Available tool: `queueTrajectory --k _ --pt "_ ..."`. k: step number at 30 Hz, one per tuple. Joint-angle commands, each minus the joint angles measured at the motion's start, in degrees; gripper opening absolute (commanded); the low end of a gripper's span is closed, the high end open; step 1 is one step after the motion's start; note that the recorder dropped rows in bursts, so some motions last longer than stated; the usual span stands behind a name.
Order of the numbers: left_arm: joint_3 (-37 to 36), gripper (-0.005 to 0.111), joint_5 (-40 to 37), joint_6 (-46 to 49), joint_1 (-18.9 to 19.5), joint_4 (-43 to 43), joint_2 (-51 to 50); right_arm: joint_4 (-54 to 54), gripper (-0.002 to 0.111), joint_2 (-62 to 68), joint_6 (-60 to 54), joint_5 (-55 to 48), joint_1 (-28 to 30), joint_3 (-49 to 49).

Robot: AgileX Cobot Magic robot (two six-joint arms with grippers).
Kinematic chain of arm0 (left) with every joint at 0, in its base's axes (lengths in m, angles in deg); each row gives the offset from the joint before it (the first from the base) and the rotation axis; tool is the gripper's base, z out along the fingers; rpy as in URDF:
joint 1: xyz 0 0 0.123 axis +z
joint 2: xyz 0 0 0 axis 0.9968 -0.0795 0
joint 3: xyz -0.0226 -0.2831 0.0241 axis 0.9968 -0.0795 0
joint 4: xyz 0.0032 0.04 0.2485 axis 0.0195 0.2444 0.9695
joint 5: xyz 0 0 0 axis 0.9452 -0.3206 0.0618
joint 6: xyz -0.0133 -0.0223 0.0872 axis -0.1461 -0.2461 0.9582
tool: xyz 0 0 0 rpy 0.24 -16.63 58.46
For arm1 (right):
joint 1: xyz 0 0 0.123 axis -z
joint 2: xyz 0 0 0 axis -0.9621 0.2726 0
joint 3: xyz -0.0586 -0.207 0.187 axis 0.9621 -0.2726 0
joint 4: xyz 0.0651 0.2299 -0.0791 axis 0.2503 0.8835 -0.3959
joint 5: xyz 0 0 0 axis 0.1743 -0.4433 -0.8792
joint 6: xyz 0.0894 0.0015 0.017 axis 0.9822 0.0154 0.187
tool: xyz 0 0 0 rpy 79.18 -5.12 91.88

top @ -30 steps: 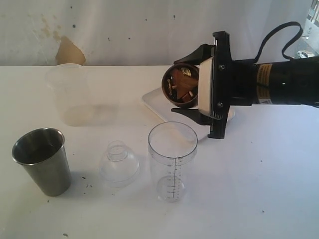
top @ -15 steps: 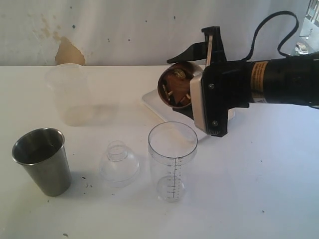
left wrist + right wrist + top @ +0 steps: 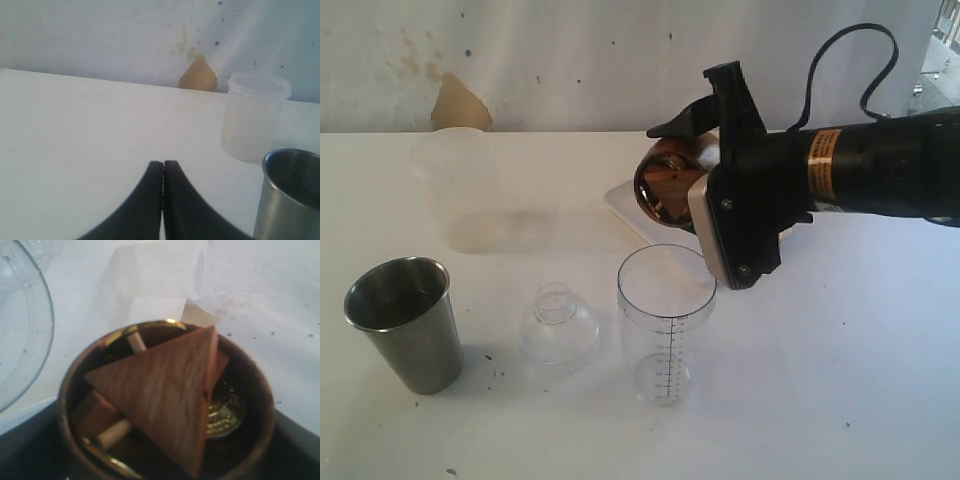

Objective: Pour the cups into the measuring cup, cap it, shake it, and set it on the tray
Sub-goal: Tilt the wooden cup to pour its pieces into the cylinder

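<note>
The white table (image 3: 840,400) is flecked with dark specks; the stained wall (image 3: 570,60) behind shows a tan patch (image 3: 458,105) (about 11 o'clock). The right fingers (image 3: 688,118) clamp the copper-coloured cup (image 3: 665,188), tipped sideways above the measuring cup (image 3: 666,320), which stands near 6 o'clock with the tray (image 3: 623,210) at its 12. The left fingers (image 3: 145,205) are pressed together near the steel tumbler (image 3: 290,195).

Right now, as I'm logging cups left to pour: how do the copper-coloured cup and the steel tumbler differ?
Pose: the copper-coloured cup is held tipped sideways in the right gripper; the steel tumbler stands upright on the table.
Look: the copper-coloured cup is rounded and reddish-brown, the steel tumbler tapered and silvery.
Contents: the copper-coloured cup holds wooden pieces and gold coins; the steel tumbler's inside is too dark to judge.
Both are open-topped.
</note>
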State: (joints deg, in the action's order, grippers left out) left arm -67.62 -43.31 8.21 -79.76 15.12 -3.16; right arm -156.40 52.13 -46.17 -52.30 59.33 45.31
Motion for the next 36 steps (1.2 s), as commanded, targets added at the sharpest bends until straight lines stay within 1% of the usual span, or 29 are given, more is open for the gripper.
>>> queueTrajectory --k 1,11,20,24,27,30,36 --pt "-0.3 0.001 -0.1 0.0 -0.3 -0.1 0.2 0.8 0.000 -0.7 -3.7 -0.1 -0.1 0.6" --pt "-0.3 0.001 -0.1 0.0 -0.3 -0.1 0.2 0.8 0.000 -0.7 -9.5 -0.2 -0.1 0.6" --pt "-0.3 0.001 -0.1 0.0 -0.3 -0.1 0.2 1.1 0.000 -0.7 -10.9 -0.2 -0.2 0.6" --pt "-0.3 0.001 -0.1 0.0 -0.3 -0.1 0.2 1.1 0.000 -0.7 -11.0 -2.0 -2.1 0.6" --pt "-0.3 0.001 -0.1 0.0 -0.3 -0.1 0.2 1.1 0.000 -0.7 -11.3 -5.6 -3.4 0.6" --pt "-0.3 0.001 -0.1 0.0 -0.3 -0.1 0.2 1.1 0.000 -0.7 -11.5 -6.9 -3.4 0.6" --pt "-0.3 0.001 -0.1 0.0 -0.3 -0.1 0.2 1.1 0.000 -0.8 -13.0 -6.4 -3.4 0.5"
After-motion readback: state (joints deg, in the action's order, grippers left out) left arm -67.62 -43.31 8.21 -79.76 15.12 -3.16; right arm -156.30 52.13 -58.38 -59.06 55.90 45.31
